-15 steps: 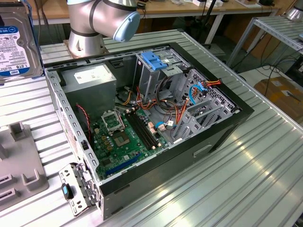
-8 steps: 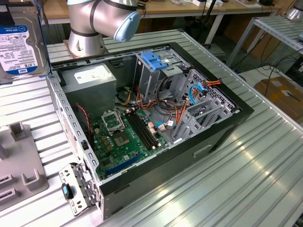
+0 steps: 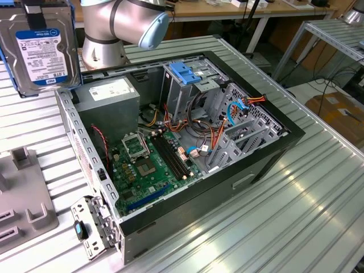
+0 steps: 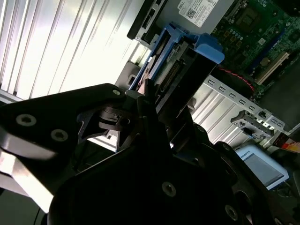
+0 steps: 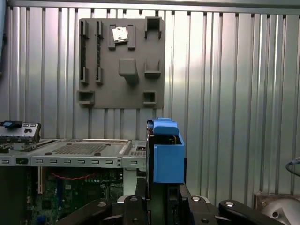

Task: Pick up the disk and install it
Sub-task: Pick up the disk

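Here's the disk (image 3: 40, 48), lifted at about ten o'clock from the open computer case (image 3: 261, 165) in the exterior view. Its label faces the camera, with the blue rail frame showing along its sides. The fingers (image 5: 139, 190) are clamped on it. In the first wrist view the gripper (image 5: 161, 194) pinches the disk edge-on, and the blue rail end stands up between the two black fingers. The arm (image 3: 122, 23) sits at twelve o'clock of the case. Inside the case, the grey power-supply box (image 3: 108, 94) fills the ten o'clock corner, a light-blue bracket (image 3: 185, 71) sits at twelve, and the green motherboard (image 3: 151, 165) lies toward seven. A grey fixture plate (image 3: 23, 199) lies at nine o'clock on the ribbed tabletop (image 3: 296, 227). The disk seems to hang clear of that tabletop, though the gap is hard to judge.
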